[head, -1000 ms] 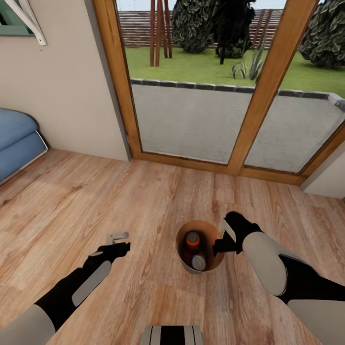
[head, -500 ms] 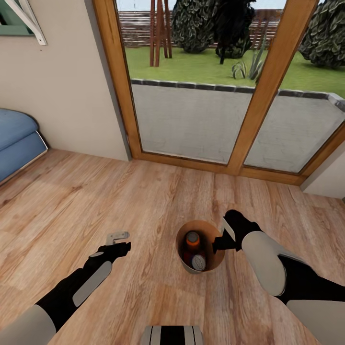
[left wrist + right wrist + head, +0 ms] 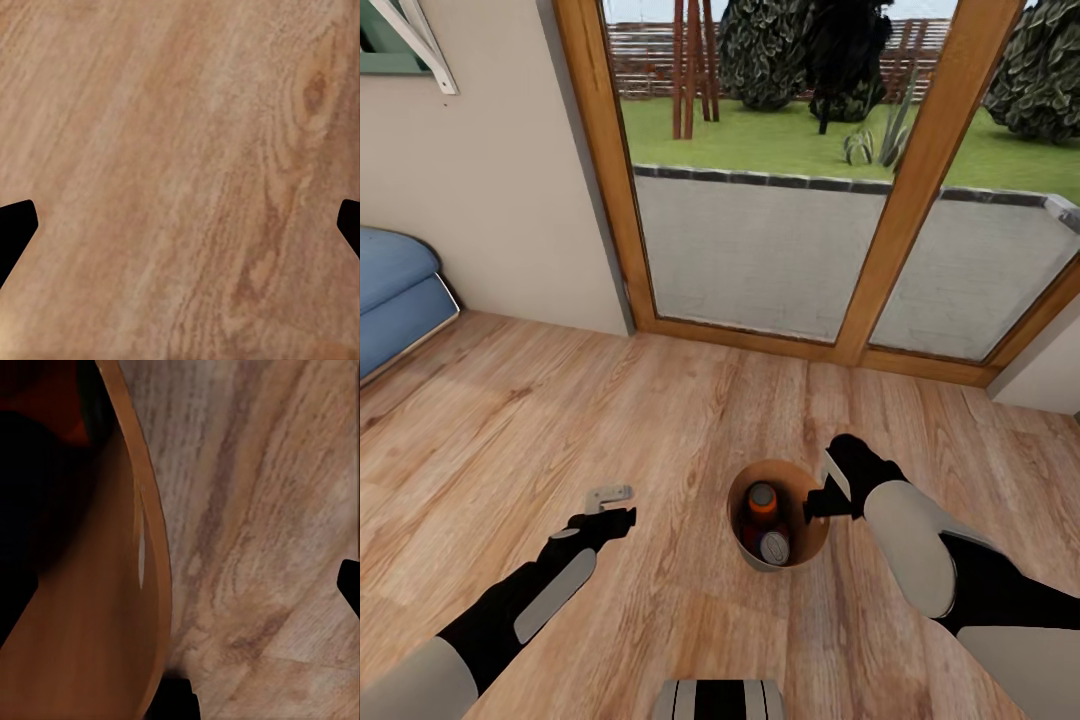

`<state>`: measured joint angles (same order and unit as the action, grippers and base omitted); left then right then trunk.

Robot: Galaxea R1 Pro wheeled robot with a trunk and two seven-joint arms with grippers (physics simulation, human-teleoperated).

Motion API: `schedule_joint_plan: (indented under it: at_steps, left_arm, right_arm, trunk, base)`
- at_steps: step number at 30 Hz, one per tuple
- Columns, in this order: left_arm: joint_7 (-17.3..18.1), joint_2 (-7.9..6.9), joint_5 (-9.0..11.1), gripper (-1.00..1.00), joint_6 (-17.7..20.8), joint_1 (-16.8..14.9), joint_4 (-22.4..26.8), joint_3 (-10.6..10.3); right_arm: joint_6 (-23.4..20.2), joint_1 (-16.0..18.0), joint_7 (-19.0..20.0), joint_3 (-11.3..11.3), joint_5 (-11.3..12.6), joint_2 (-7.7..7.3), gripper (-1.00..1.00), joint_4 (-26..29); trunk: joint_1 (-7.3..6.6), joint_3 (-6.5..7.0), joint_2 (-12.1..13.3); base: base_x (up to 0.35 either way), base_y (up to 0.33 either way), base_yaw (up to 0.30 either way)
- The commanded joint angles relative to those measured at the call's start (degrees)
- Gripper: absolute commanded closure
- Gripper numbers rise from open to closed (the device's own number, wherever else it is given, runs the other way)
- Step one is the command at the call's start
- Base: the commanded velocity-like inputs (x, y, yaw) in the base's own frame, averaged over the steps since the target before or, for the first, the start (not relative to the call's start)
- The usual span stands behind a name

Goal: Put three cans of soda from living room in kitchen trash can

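Observation:
The copper-brown tash can (image 3: 744,527) stands upright on the wood-plank floor of the living room. Inside it an orange can of soda (image 3: 762,500) stands upright. A dark blue one with a silvery top (image 3: 774,547) sits in front of it, and a bit of orange (image 3: 749,536) shows beside that. My right gripper (image 3: 818,503) is at the bin's right rim, open. In the right wrist view the rim (image 3: 150,547) runs between the fingers of the right gripper (image 3: 180,585). My left gripper (image 3: 614,507) hangs open over bare floor, well left of the bin, and nothing lies between its fingers (image 3: 16,225).
Wood-framed glass doors (image 3: 760,200) fill the wall ahead, with a garden behind them. A blue sofa (image 3: 390,300) ends at the far left. The robot's base (image 3: 720,698) shows at the lower edge. A wall corner (image 3: 1050,370) juts in at the right.
My left gripper has crept a little forward and to the right over the floor. The right gripper and the bin have barely moved.

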<state>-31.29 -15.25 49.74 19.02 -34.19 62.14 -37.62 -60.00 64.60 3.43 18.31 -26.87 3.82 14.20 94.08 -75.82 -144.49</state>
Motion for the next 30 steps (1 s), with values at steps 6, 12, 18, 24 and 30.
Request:
schedule_joint_plan:
  at_steps: [6, 12, 18, 24, 30]
  left_arm:
    - [0.0, -0.02, 0.0, -1.0, -0.1, 0.0, 0.0, -0.1]
    - [0.0, 0.01, 0.0, -1.0, -0.6, 0.0, -1.5, -0.1]
    - [0.1, 0.22, 0.1, -1.0, -0.8, 0.0, -4.8, -0.2]
    - [1.2, 0.38, 0.0, -1.0, -0.8, 0.0, -5.5, -0.2]
    - [1.9, 0.39, 0.0, -1.0, -0.8, 0.0, -5.7, -0.1]
  right_arm:
    - [0.0, 0.0, 0.0, 0.0, 0.1, 0.08, -1.0, 0.6]
    - [0.0, 0.0, 0.0, 0.0, 0.1, 0.12, -1.0, 0.6]
    - [0.0, 0.0, 0.0, 0.0, 0.2, 0.13, -1.0, 0.6]
    - [0.0, 0.0, 0.0, 0.0, 0.2, 0.14, -1.0, 0.6]
    - [0.0, 0.0, 0.0, 0.0, 0.2, 0.18, -1.0, 0.6]
  trunk:
    - [0.0, 0.0, 0.0]
    - [-0.13, 1.11, 0.1]
    - [-0.28, 2.44, 0.1]
    - [-0.44, 3.77, 0.2]
    - [-0.59, 5.1, 0.3]
  base:
    - [0.0, 0.0, 0.0]
    - [0.0, 0.0, 0.0]
    - [0.0, 0.0, 0.0]
    - [0.0, 0.0, 0.0]
    - [0.0, 0.0, 0.0]
